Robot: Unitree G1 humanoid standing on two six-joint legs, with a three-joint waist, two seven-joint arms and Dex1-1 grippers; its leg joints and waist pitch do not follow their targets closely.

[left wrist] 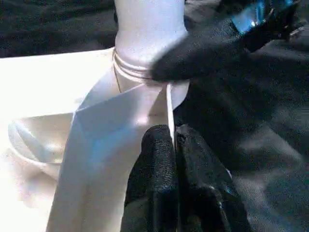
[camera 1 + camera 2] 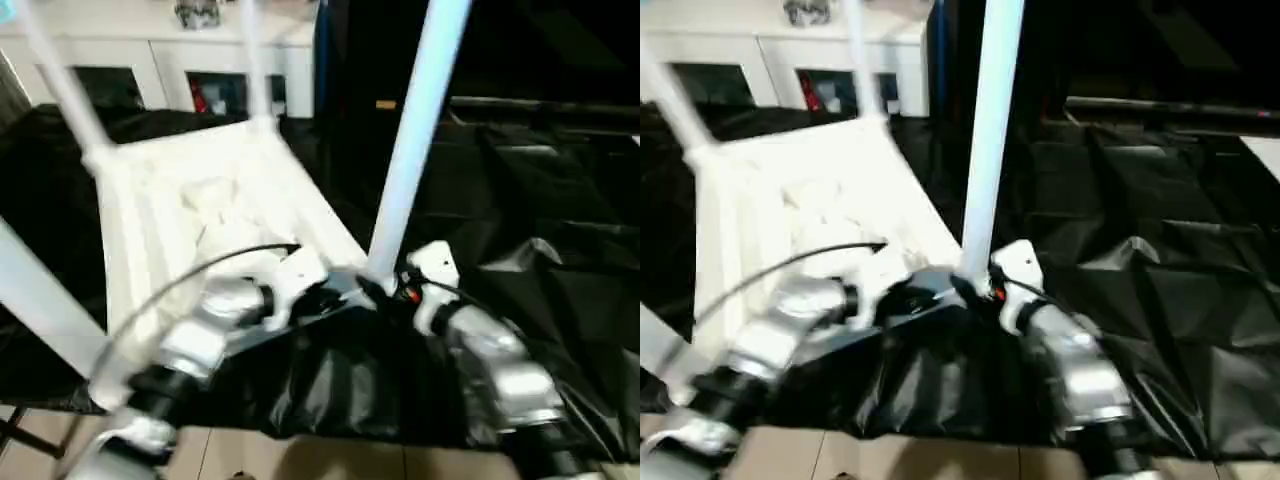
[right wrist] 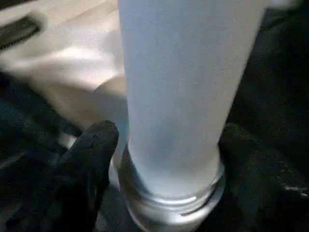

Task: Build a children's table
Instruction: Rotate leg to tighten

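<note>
The children's table [image 2: 200, 210] lies upside down on black cloth, ribbed underside up, with white legs rising from its corners. The near right leg [image 2: 415, 130] stands in its corner socket [image 1: 140, 67]. My left gripper [image 1: 173, 133] is shut on the thin white rim [image 1: 169, 104] of the table top just beside that socket. At the foot of the leg [image 3: 178, 96] my right gripper [image 3: 169, 145] stands open, one black finger [image 3: 91, 159] on each side and a little off the tube. Both grippers meet at this corner [image 2: 375, 285].
Black cloth [image 2: 540, 200] covers the work surface, rumpled to the right. A white cabinet [image 2: 150, 50] with glass doors stands behind the table. Another leg [image 2: 40, 300] slants across the near left. Light floor [image 2: 300, 460] shows below the cloth's front edge.
</note>
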